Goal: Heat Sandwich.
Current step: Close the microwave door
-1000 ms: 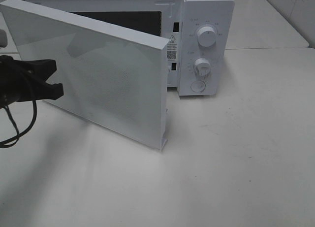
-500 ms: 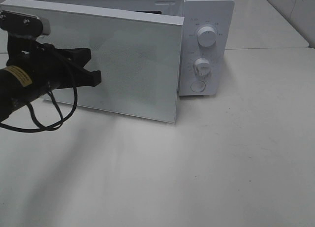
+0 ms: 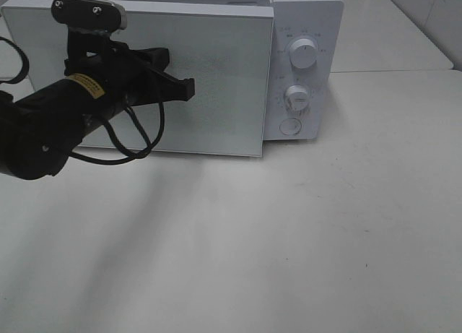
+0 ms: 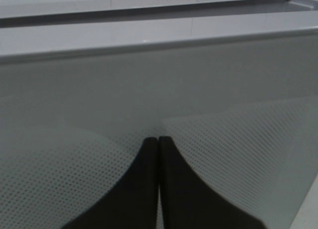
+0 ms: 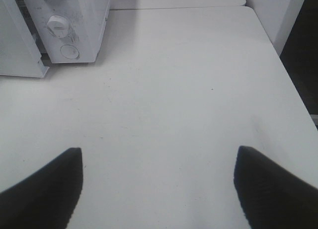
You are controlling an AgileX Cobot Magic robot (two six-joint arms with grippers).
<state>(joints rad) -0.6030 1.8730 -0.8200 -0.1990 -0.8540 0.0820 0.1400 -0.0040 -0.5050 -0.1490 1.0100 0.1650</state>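
Item one, microwave (image 3: 303, 58): white, standing at the back of the table (image 3: 325, 225), control panel on its right side. Panel carries an upper knob (image 3: 303, 53), a lower knob (image 3: 296, 97) and a round button (image 3: 289, 126) beneath them, all white. Item two, microwave door (image 3: 216, 80): white frame with a dotted window panel, swung almost flush with the body; the left wrist view shows a thin dark gap along its top edge. Item three, left gripper (image 3: 189, 89): black, jaws pressed together with nothing between them, tips set against the dotted panel of the door near its middle; in the left wrist view (image 4: 158, 142) the two fingers meet in a single seam and appear to touch the panel. The left arm reaches in from the left edge of the exterior view, bearing a yellow label (image 3: 85, 86), a loop of black cable (image 3: 137, 141) and a grey camera bracket (image 3: 90, 11) above. Item four, right gripper (image 5: 158, 150): jaws spread wide and empty, hanging over bare table to the right of the microwave, well apart from it; outside the exterior view. Item five, sandwich: in none of the views, so its place cannot be told.
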